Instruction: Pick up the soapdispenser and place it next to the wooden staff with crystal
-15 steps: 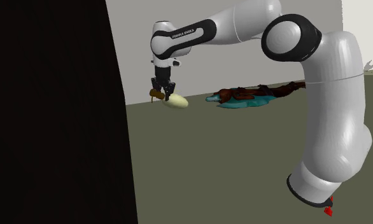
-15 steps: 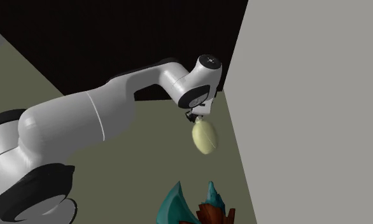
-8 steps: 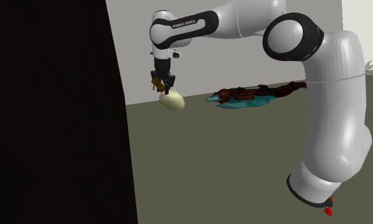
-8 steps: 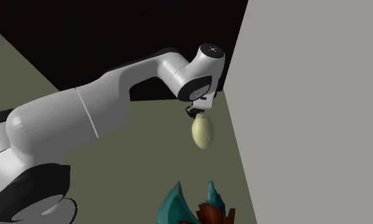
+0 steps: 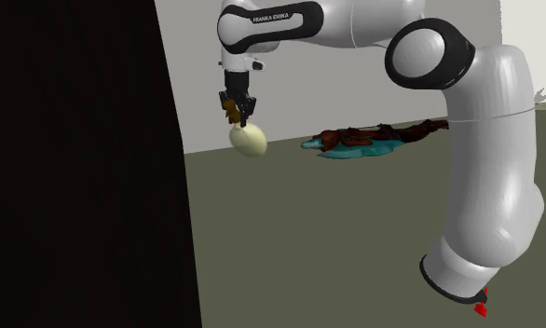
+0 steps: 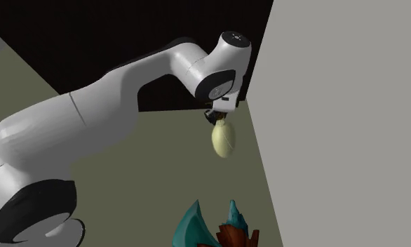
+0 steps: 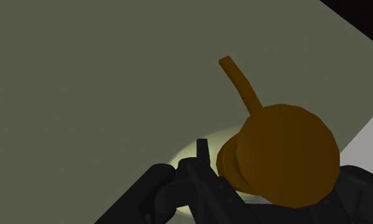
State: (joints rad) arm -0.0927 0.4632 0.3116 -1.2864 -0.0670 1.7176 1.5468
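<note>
In the shoulder view, the white arm is reaching up and toward the view's left. Its black jaws are pointing down and are gripping the brown pump top of the soap dispenser. The pale yellow, egg-shaped body is hanging just under the jaws, in front of the grey wall and near the edge of a big black area on the view's left. The staff, brown with blue-green crystal parts, is lying on the olive-grey surface at the foot of the wall, well apart from the dispenser, toward the view's right. In the second exterior view, the arm is coming in from the lower left, and the soap dispenser is hanging with its narrow end up at the jaws, near the grey wall on the right. The blue-green crystal points of the staff are showing at the bottom edge, well apart from the dispenser. In the wrist view, the black fingers are clasping the big brown pump top. A thin brown spout is sticking out of it, and a part of the pale body is showing beside it, with the olive-grey surface beyond.
</note>
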